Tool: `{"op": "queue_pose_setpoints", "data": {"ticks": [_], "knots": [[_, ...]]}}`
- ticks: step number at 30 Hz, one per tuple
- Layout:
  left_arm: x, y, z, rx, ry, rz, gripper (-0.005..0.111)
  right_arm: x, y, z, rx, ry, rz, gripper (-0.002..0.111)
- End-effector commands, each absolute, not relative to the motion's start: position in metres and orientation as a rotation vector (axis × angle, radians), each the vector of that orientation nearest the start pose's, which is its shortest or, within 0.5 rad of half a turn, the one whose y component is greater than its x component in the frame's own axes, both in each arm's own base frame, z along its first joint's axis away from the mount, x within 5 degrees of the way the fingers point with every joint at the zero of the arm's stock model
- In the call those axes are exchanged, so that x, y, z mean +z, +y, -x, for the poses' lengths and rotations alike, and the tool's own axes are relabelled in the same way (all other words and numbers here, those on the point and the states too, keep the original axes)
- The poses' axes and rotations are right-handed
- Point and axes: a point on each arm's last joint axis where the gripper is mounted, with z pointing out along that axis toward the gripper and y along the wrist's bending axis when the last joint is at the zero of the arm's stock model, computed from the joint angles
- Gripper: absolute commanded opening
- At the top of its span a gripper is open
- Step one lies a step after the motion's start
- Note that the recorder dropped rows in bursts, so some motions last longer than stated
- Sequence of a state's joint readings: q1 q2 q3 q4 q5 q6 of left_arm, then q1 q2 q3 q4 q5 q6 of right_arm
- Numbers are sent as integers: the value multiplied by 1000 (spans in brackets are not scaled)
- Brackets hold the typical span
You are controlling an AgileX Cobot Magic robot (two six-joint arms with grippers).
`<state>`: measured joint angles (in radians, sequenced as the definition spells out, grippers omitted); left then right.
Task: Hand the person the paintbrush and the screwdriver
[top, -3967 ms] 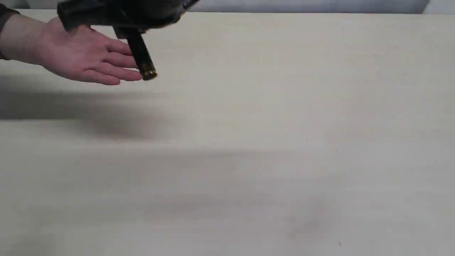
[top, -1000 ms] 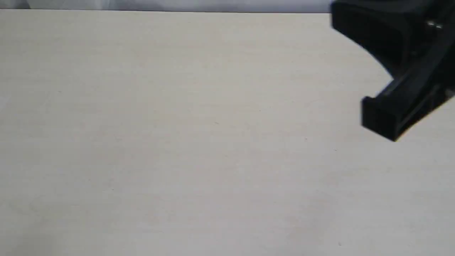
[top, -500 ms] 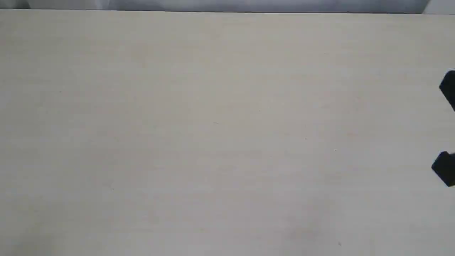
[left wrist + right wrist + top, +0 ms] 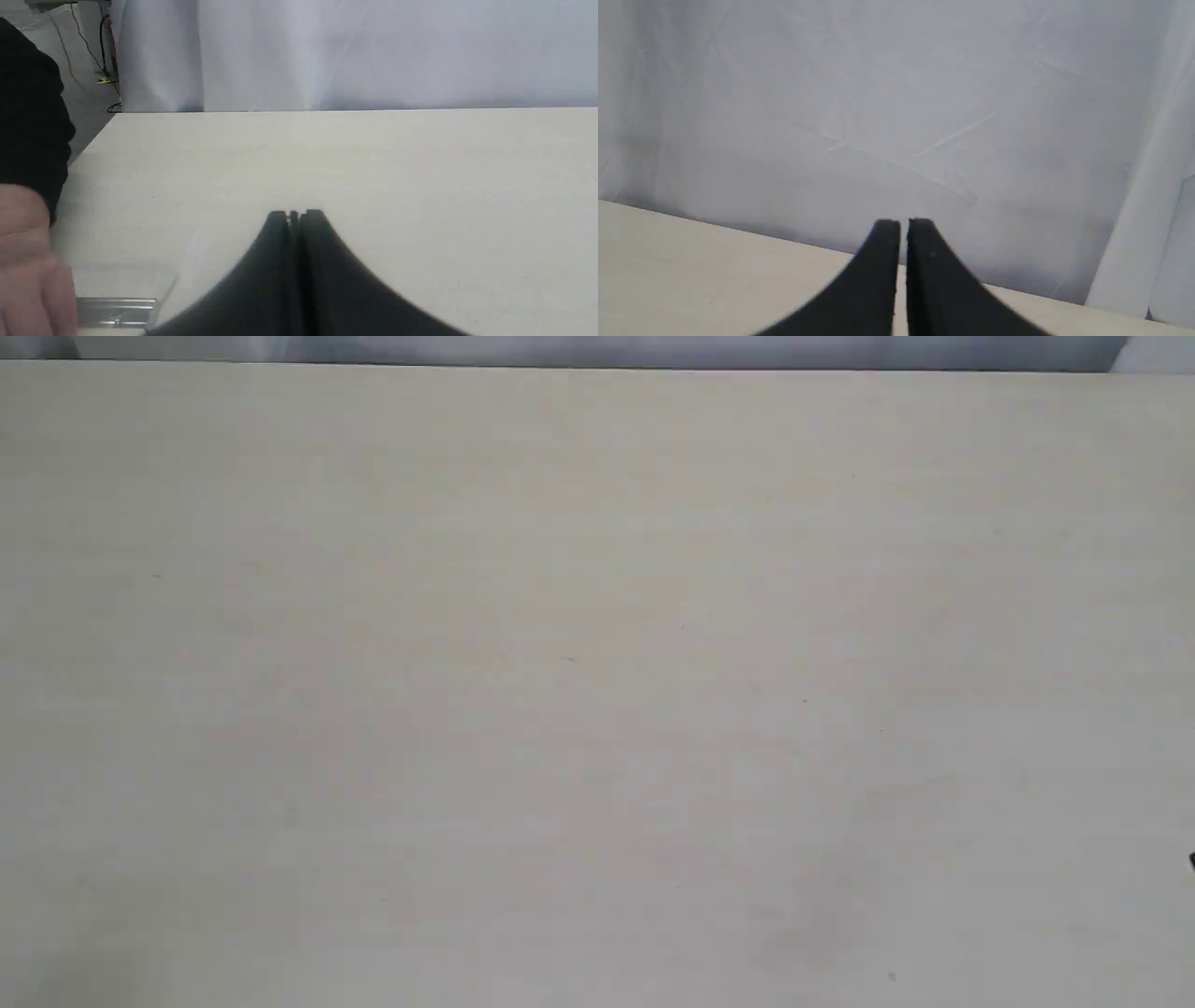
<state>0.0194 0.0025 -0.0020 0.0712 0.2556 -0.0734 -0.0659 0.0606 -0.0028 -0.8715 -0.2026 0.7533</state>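
Observation:
The paintbrush and the screwdriver are out of view in every frame. The person's hand (image 4: 28, 266), with a black sleeve (image 4: 28, 116) above it, shows only in the left wrist view, at the table's side edge and apart from my left gripper (image 4: 295, 214). That gripper is shut with nothing between its fingers and hangs low over the bare tabletop. My right gripper (image 4: 903, 221) is also shut and empty, and faces the white backdrop over the table's far edge. In the exterior view only a black sliver of the right arm (image 4: 1192, 861) shows at the right border.
The pale wooden table (image 4: 597, 691) fills the exterior view. A white cloth backdrop (image 4: 896, 93) hangs behind it. Beside the person's hand lies a shiny metal strip (image 4: 114, 310); what it belongs to is unclear. Cables lie on the floor (image 4: 100, 79) past the table's corner.
Four seconds ago the hand and my right gripper holding the screwdriver were at the exterior view's left; both are gone. The right gripper has slid out past the right edge during the last second.

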Motion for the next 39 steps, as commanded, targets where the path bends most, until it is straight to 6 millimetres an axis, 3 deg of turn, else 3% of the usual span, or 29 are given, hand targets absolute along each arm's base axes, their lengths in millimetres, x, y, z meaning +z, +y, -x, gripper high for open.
{"op": "queue_pose_setpoints", "data": {"ticks": [1,14,39], "knots": [[191,2,-55,15,1733,31,0,222,10,-58,-39,1389,156,5],[191,2,-55,18,1733,28,0,209,-2,-60,-202,1537,160,5],[191,2,-55,15,1733,31,0,195,-3,-59,-154,1694,114,5]]}}
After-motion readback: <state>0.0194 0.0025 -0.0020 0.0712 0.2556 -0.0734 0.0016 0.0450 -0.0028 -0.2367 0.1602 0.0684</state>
